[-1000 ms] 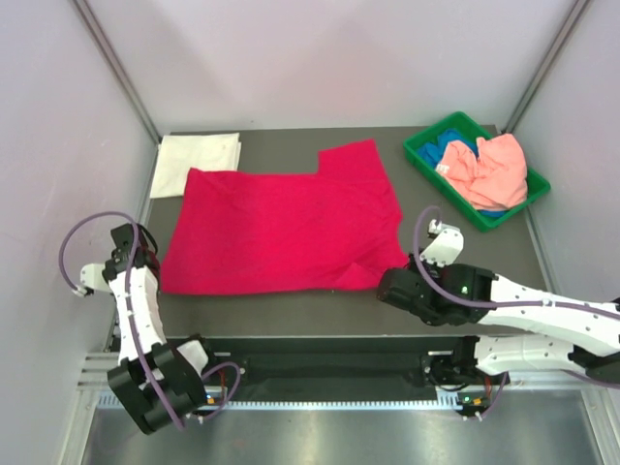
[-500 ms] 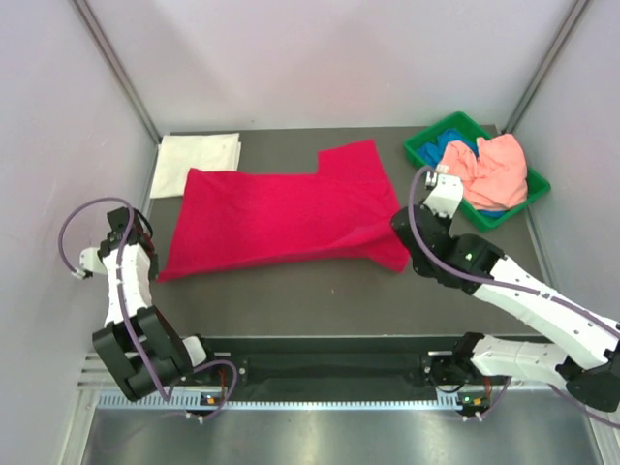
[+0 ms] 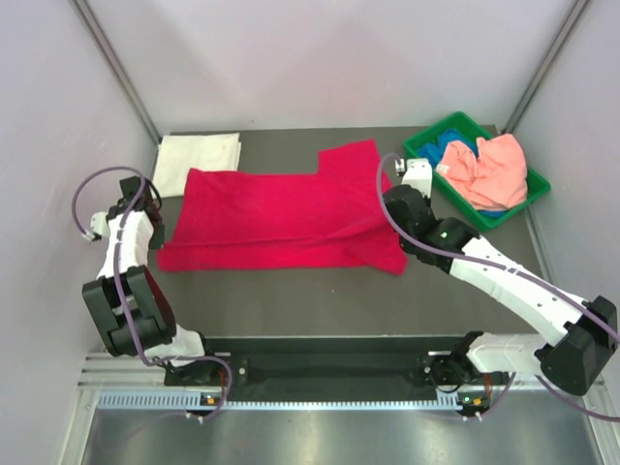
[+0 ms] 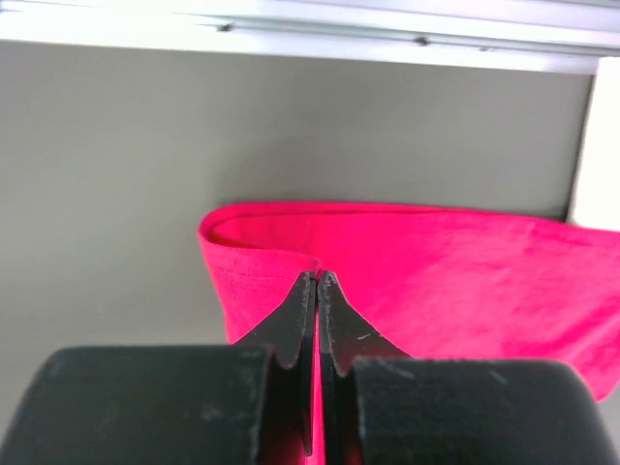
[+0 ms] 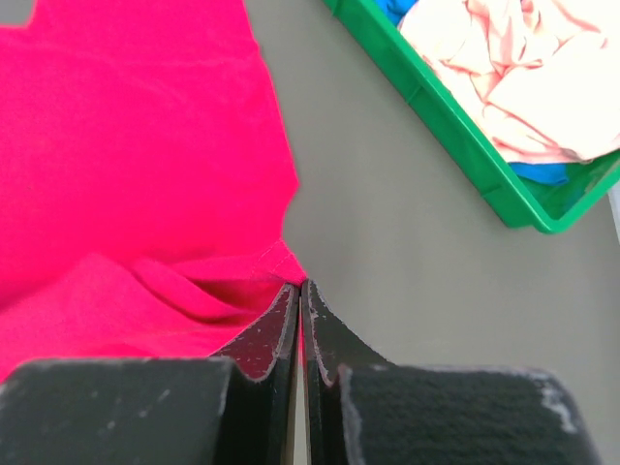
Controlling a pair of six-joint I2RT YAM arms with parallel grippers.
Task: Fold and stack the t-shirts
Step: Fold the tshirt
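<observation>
The crimson-red t-shirt (image 3: 281, 218) lies spread across the middle of the table, its near part doubled over. My left gripper (image 3: 153, 225) is at the shirt's left edge, shut on the red cloth (image 4: 426, 281), which shows between the jaws (image 4: 318, 279). My right gripper (image 3: 389, 211) is at the shirt's right edge, also shut on a red hem (image 5: 242, 281) pinched at its tips (image 5: 300, 286). A white t-shirt (image 3: 197, 163), folded square, rests at the back left. A salmon-pink t-shirt (image 3: 489, 170) and a blue one (image 3: 455, 150) lie bunched in the bin.
The green plastic bin (image 3: 418, 155) stands at the back right, close beside my right gripper, and its wall (image 5: 455, 126) fills the right wrist view's upper right. Bare grey table (image 3: 291, 300) runs along the near edge. Walls close in on both sides.
Both grippers have travelled from the near edge toward the back, carrying the red shirt's near hem with them. The shirt's near part now lies folded over the rest.
</observation>
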